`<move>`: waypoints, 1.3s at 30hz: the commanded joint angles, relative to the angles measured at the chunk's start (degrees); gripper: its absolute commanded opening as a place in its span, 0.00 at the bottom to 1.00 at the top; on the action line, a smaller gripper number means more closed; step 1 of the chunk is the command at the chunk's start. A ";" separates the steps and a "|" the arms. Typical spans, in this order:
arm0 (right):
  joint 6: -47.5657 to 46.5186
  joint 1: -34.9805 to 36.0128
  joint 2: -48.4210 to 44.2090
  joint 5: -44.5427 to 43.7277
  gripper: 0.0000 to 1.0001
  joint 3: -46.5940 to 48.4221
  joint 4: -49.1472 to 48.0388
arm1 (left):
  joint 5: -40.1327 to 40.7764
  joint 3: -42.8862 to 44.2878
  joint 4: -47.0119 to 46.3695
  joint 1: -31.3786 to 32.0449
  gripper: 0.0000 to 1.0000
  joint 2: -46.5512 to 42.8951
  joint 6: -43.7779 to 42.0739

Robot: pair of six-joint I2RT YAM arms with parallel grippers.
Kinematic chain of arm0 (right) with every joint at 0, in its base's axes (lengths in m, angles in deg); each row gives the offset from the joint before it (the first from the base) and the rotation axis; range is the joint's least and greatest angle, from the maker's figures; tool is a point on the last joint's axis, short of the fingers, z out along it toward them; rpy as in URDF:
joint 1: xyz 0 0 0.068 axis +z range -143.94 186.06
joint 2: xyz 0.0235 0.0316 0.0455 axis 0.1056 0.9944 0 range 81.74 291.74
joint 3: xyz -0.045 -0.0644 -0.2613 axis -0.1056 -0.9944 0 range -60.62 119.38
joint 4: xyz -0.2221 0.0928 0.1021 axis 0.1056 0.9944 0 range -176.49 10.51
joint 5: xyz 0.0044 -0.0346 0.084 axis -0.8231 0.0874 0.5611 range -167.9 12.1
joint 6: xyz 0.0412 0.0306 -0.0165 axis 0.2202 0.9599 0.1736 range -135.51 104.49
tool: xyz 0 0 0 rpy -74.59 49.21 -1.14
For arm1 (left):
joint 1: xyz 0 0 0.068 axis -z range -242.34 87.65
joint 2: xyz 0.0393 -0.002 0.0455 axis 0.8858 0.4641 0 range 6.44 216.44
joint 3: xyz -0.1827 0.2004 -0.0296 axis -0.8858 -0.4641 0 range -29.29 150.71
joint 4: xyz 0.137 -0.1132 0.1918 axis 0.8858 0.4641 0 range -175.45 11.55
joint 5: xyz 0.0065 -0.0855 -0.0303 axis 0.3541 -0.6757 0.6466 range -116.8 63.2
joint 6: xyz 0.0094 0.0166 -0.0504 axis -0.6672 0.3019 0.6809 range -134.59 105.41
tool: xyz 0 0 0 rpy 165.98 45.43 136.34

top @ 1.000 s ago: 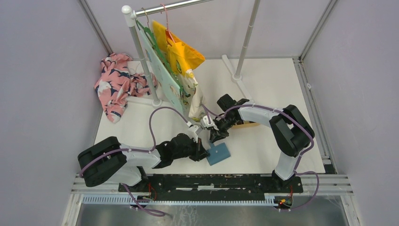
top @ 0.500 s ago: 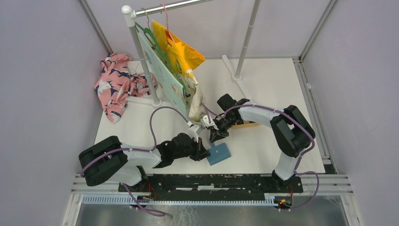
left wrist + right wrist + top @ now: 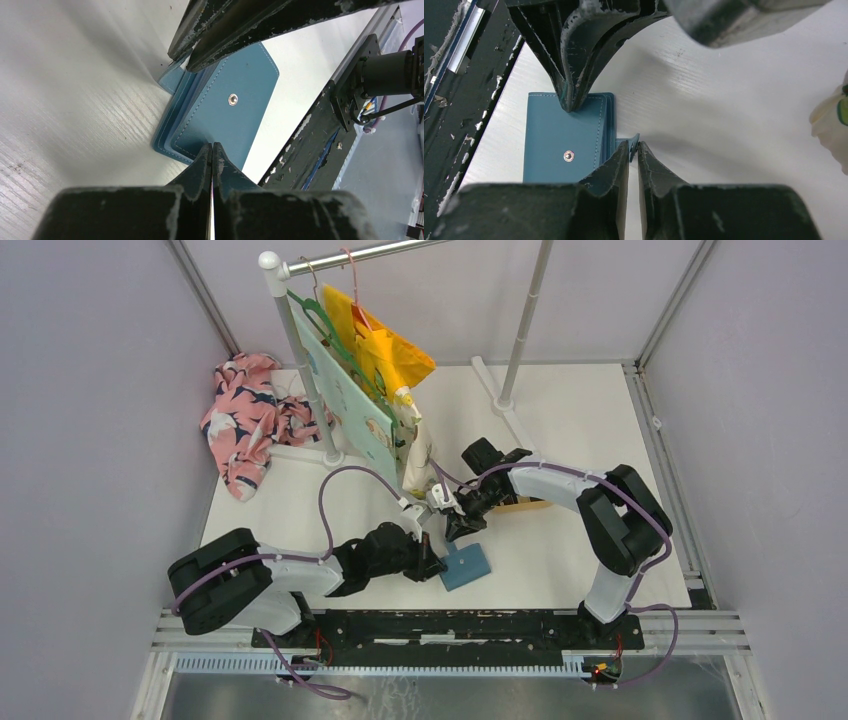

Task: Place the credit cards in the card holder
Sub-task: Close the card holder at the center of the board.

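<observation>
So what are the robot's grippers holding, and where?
The right gripper seems to pinch the card holder by its side tab. The left gripper is shut, only pressing its other edge.

I am two arms bolted to a black base rail (image 3: 450,625) that is scuffed with pale scratches. Above it, my left arm (image 3: 290,575) and right arm (image 3: 605,590) share one build: fat black joint housings linked by smooth white shells. A purple cable (image 3: 322,502) arcs off each arm on the far side of the rail. Thinner purple leads (image 3: 310,687) curl out below it, next to small red wires (image 3: 320,645). Farthest from the rail, my left gripper (image 3: 211,147) and right gripper (image 3: 633,145) end in black tapering fingers (image 3: 125,210), with paint chipped to grey-white flecks along the edges. A white connector block (image 3: 411,508) sits on my left wrist.
</observation>
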 commanded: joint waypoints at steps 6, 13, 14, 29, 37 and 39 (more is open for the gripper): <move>-0.91 0.21 -1.68 -0.04 0.00 2.63 1.77 | 2.27 1.44 1.27 0.07 0.02 0.67 2.09; -3.11 0.24 -5.12 -0.95 0.00 1.45 3.48 | 2.06 2.58 3.46 0.12 0.02 0.26 2.87; -3.37 0.23 -5.88 -1.00 0.00 0.81 3.56 | 2.09 2.89 3.85 0.12 0.02 0.15 3.01; -1.24 1.49 -11.17 -4.28 0.00 -9.01 -4.39 | -2.03 6.61 6.46 0.12 0.05 -4.14 4.86; -0.95 1.51 -11.48 -4.37 0.00 -9.63 -4.79 | -4.90 6.41 0.38 0.10 0.07 0.89 7.48; -1.16 1.52 -11.85 -4.61 0.00 -9.89 -4.77 | -4.35 6.56 -0.11 0.07 0.05 2.44 7.65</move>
